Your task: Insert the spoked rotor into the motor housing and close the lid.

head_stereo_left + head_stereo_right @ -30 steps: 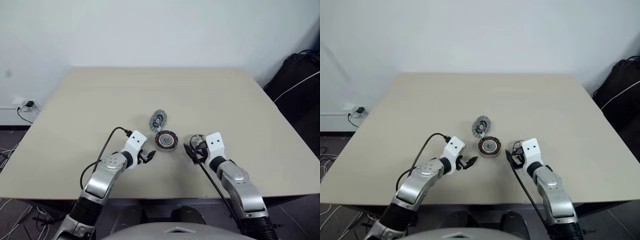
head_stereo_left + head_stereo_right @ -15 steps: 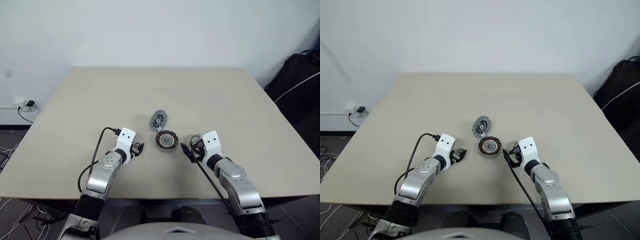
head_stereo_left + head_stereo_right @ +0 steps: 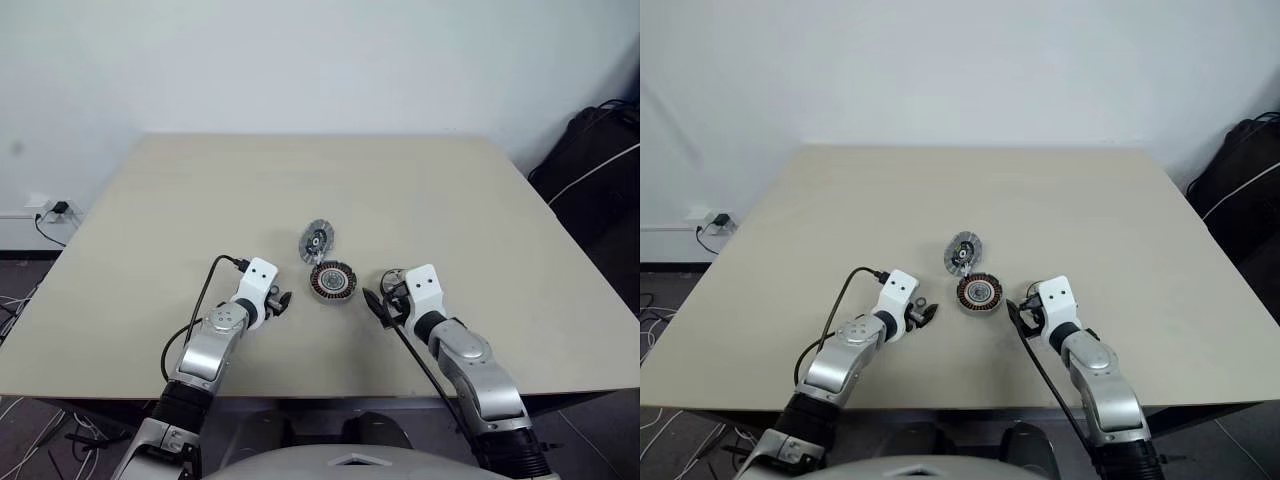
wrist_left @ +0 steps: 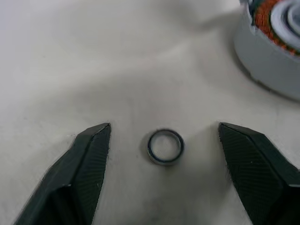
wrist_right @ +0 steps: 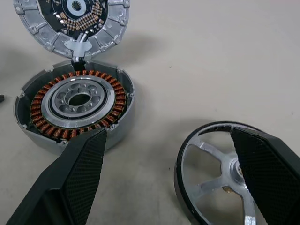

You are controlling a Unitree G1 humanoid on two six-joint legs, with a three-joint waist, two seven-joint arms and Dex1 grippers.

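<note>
Left wrist view looks down on the left gripper, its jaws spread wide with a tiny loose ring lying flat on the table between them, touching neither. If the ring is to be lifted, both sides should meet it together, low against the table, or it will likely skid away. The right gripper also has its jaws spread, holding nothing. The spoked rotor lies flat just under its right finger, to the right of the motor housing. To seat the rotor well, I would grip it by the rim across a spoke gap, keep it level, and centre its hub over the silver middle of the copper windings before lowering. Just beyond the housing, touching its far edge, the lid stands tilted with its inner face showing. It should come down only once the rotor sits flush.
</note>
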